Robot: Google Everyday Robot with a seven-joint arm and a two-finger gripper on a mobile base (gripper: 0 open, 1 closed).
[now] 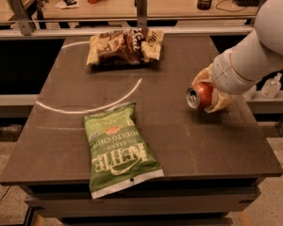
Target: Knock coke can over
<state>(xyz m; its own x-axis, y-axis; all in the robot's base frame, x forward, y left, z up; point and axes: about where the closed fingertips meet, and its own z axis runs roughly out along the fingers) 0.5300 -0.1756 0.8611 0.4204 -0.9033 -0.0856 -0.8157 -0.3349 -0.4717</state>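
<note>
While the tan tool clamps it over the matte table, the red coke can tilts sideways

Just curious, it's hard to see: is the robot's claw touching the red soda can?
Touching. The camera view shows the gripper, over the table at right, clasping the tipped coke can between its fingers.
</note>
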